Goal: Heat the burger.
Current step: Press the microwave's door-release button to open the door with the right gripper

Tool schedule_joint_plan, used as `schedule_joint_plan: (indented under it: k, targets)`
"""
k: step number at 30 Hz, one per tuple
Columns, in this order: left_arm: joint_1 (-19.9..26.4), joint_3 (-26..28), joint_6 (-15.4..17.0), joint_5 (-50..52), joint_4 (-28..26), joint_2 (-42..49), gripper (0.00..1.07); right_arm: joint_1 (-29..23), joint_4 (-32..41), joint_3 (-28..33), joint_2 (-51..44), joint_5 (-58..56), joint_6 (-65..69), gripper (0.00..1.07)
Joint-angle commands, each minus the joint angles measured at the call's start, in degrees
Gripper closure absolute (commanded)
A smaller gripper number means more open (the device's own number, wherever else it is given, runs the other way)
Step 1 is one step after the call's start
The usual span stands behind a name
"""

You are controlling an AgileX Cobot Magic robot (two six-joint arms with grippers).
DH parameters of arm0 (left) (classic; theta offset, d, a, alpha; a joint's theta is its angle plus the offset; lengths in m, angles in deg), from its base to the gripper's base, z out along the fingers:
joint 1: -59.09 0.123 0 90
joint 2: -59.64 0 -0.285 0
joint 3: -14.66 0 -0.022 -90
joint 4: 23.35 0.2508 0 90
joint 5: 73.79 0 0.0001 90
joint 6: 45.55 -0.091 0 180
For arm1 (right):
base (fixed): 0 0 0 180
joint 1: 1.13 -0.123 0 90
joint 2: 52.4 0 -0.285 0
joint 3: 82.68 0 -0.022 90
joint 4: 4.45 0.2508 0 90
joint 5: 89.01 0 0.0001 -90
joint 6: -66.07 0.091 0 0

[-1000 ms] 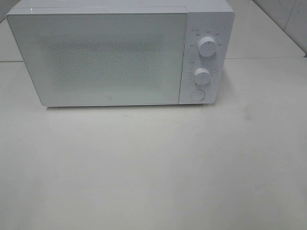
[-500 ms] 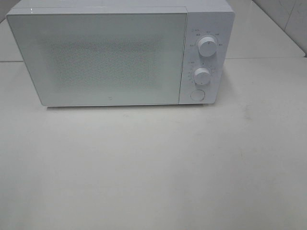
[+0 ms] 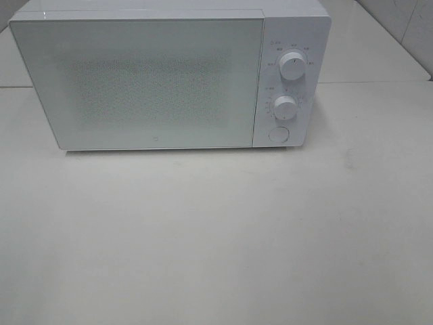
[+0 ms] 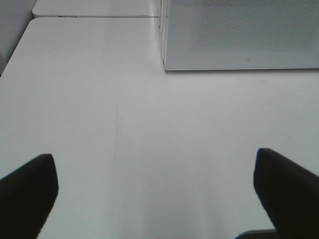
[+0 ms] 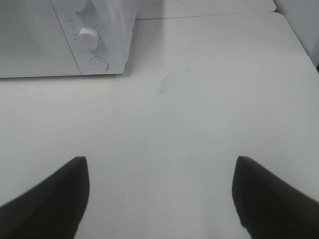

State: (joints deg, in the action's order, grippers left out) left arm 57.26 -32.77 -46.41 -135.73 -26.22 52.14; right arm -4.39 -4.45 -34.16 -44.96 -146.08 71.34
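The right gripper [image 5: 160, 167] hangs over the white table [image 5: 209, 114], its two dark jaws standing wide apart with plain tabletop showing between them. Ahead of the jaws sits a white microwave [image 5: 117, 30], of which just one lower front corner shows. Its speckled door [image 5: 30, 45] is shut, and beside the door is the control panel with a knob [image 5: 88, 37] ringed by tiny markings (too small to read) and a round button [image 5: 99, 63] below it. A faint greyish smudge [image 5: 162, 83] marks the table near the microwave, well apart from the jaws
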Motion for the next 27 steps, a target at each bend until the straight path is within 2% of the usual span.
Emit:
schedule_joint_plan:
  k: [1, 8, 27]
  targets:
    - [0.2, -0.2, 0.3, 0.7, -0.1, 0.6, 0.06, 0.4, 0.0, 0.2, -1.4, 0.1, -0.9, 0.31]
    - [0.2, -0.2, 0.3, 0.7, -0.1, 0.3, 0.06, 0.4, 0.0, -1.7, -0.1, 2.2, -0.9, 0.31]
    - [0.2, -0.2, 0.3, 0.7, -0.1, 0.3, 0.06, 0.4, 0.0, -2.0, 24.1, 28.0, -0.7, 0.31]
